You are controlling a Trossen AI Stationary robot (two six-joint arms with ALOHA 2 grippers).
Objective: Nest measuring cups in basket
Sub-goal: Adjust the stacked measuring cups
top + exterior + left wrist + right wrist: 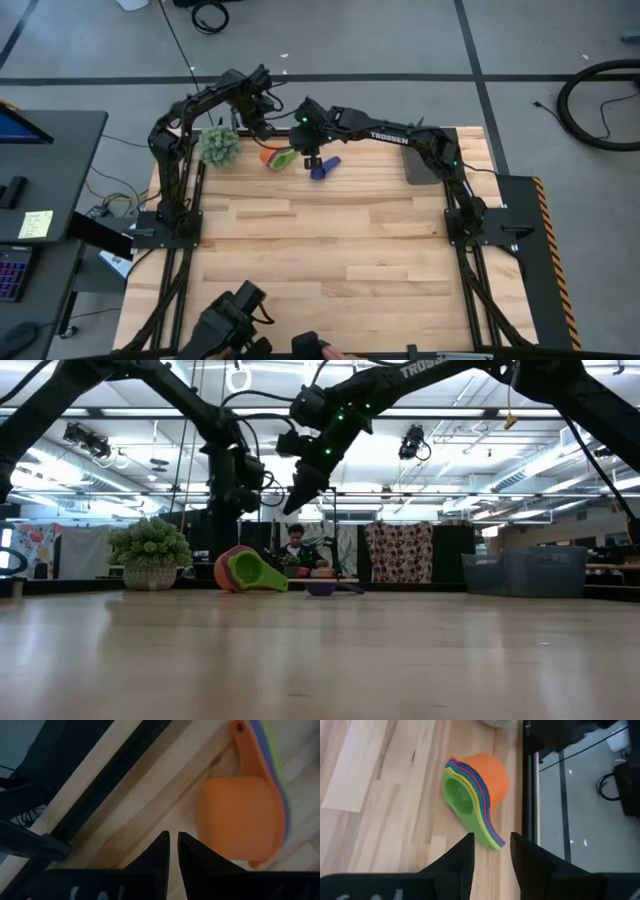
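In the left wrist view the orange cup (pixel 241 815) was blurred, and the cups nested inside it showed only as coloured rims.

My right arm (pixel 390 137) carries white lettering reading "TROSSEN" along its forearm; I can read no other text anywhere.

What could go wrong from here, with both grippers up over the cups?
The nested stack lies on its side near the table's far edge; a nudge could roll it off. The dark blue cup sits apart from it. The left gripper and right gripper hang close together and might collide.
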